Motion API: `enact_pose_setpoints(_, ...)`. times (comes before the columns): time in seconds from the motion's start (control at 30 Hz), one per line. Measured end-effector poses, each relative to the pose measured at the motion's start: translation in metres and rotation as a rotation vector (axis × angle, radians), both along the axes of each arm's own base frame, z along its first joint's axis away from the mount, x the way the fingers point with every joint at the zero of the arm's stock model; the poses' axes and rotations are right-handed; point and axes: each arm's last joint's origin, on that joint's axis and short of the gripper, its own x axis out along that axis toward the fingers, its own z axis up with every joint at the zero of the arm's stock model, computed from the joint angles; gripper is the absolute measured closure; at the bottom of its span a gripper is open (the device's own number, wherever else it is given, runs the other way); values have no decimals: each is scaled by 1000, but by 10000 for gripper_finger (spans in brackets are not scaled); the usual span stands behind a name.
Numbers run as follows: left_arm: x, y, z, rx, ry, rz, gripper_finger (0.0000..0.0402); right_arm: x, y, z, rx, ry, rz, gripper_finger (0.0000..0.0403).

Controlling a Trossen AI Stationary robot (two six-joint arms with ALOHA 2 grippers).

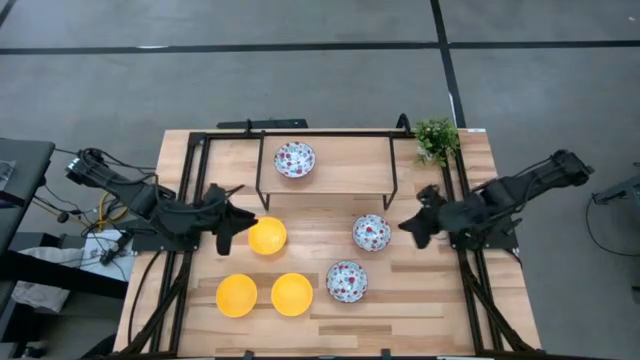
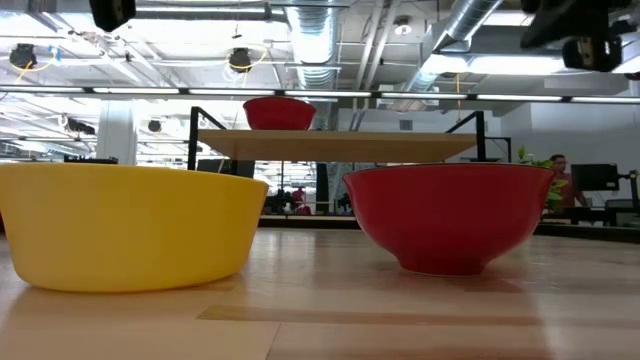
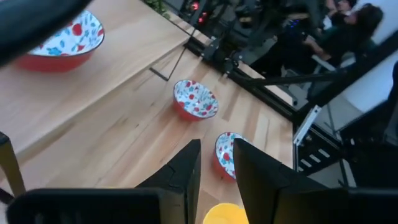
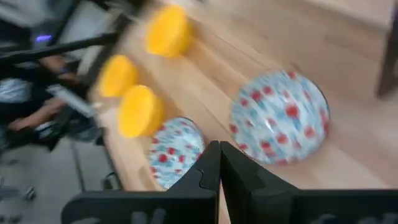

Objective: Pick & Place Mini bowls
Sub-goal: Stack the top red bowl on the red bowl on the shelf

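Six mini bowls are in view, five on the wooden desk (image 1: 330, 315) and one on the raised shelf (image 1: 345, 175). Nearest the front edge, two yellow bowls (image 1: 237, 295) (image 1: 292, 293) stand side by side, almost touching, and a floral bowl (image 1: 346, 281) stands just to their right. A little farther back, the third yellow bowl (image 1: 267, 236) lies directly beside the left claw (image 1: 226, 226). This claw hangs at the bowl's left rim; its two dark fingers (image 3: 186, 171) are slightly apart, with a narrow gap between them, and hold nothing. In the left wrist view the top of the right one of the two front yellow bowls shows just under the fingertips.

On the other side, a second floral bowl (image 1: 371, 233) stands near the right claw (image 1: 412, 226), which is just to its right and not touching it. The fingers (image 4: 208, 168) of this claw are pressed together and carry nothing; in the right wrist view the floral bowl (image 4: 278, 116) lies just beyond the tips.

Farthest back, the third floral bowl (image 1: 294, 159) sits on the shelf, toward its left part. A small green plant (image 1: 436, 138) stands at the far right corner of the desk.
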Motion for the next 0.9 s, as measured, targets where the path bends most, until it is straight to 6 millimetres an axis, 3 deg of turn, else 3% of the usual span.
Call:
enact_pose_setpoints(0.27,-21,10,-2,72,-35,-109,309,36,9,-28,138,162,-255,403)
enact_pose_setpoints(0.43,-30,15,2,107,-69,-168,309,43,14,-40,183,259,-247,394)
enact_pose_setpoints(0.9,-34,17,4,128,-85,-176,309,39,10,-59,185,427,-486,251)
